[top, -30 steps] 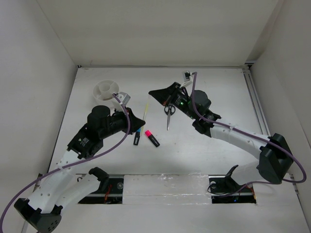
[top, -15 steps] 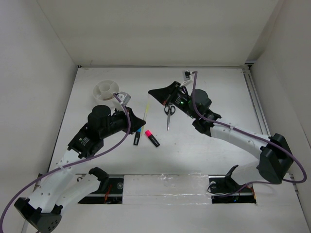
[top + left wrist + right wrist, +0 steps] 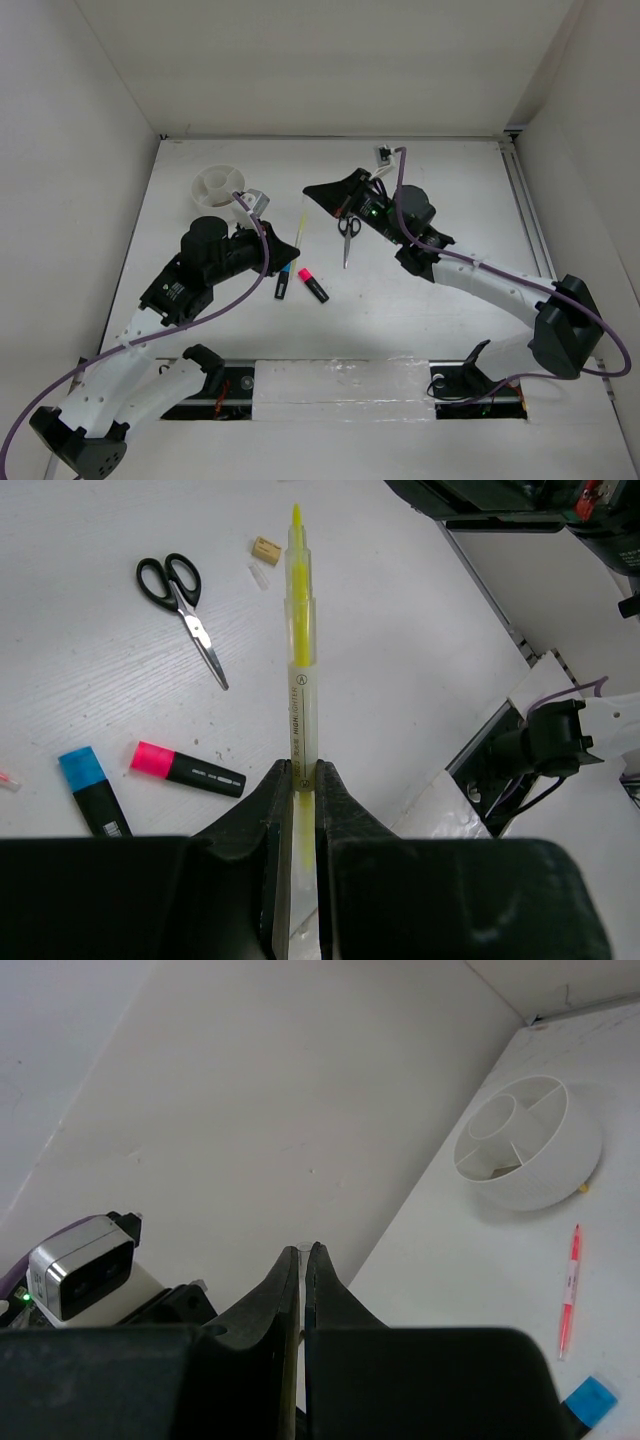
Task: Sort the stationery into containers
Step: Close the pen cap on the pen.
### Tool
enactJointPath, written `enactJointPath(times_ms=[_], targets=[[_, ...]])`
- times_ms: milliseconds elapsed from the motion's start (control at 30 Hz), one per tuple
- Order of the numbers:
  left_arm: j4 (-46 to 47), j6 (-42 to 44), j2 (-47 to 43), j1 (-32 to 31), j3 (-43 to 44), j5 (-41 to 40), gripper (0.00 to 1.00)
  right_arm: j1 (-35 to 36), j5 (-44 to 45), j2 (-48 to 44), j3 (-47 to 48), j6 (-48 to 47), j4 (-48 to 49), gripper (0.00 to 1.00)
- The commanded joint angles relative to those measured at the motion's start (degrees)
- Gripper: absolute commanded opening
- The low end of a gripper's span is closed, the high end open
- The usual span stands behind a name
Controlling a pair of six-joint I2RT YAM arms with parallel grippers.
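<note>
My left gripper (image 3: 293,250) (image 3: 303,770) is shut on the lower barrel of the thin yellow pen (image 3: 300,650) (image 3: 303,215), whose bare tip points away from the gripper. Just past that tip my right gripper (image 3: 310,189) (image 3: 303,1248) is raised off the table and shut on a small clear tube-like piece. The blue-capped highlighter (image 3: 283,283) (image 3: 93,795), pink-capped highlighter (image 3: 312,285) (image 3: 185,770) and scissors (image 3: 348,235) (image 3: 185,605) lie on the table. A tan block (image 3: 266,549) lies beyond the scissors. The pink pen (image 3: 569,1290) lies near the white divided bowl (image 3: 205,197) (image 3: 540,1185).
A small white-and-black camera (image 3: 383,153) sits on my right arm's wrist. A metal rail (image 3: 520,200) runs along the right edge. White walls close in the left, back and right sides. A small clear bit (image 3: 258,575) lies by the tan block.
</note>
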Motion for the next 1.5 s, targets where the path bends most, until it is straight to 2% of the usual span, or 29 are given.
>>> enactJointPath(times_ms=[0,1033,1167,1467], targets=[[2.5,0.7,-0.2,0.2,0.4,0.5,0.0,0.5,-0.7,-0.4,-0.6,0.3,4.9,0.0],[2.5,0.7,-0.8,0.2,0.4,-1.6,0.0,0.0,-2.2,-0.4,-2.5,1.9,6.8,0.0],[2.5,0.7,-0.8,0.2,0.4,-0.5,0.0,0.0,0.1,-1.0,-2.5,1.3,6.1,0.0],[2.5,0.7,-0.8,0.2,0.4,0.0,0.0,-2.6,0.1,-1.6,-0.3,1.3,5.6,0.0]])
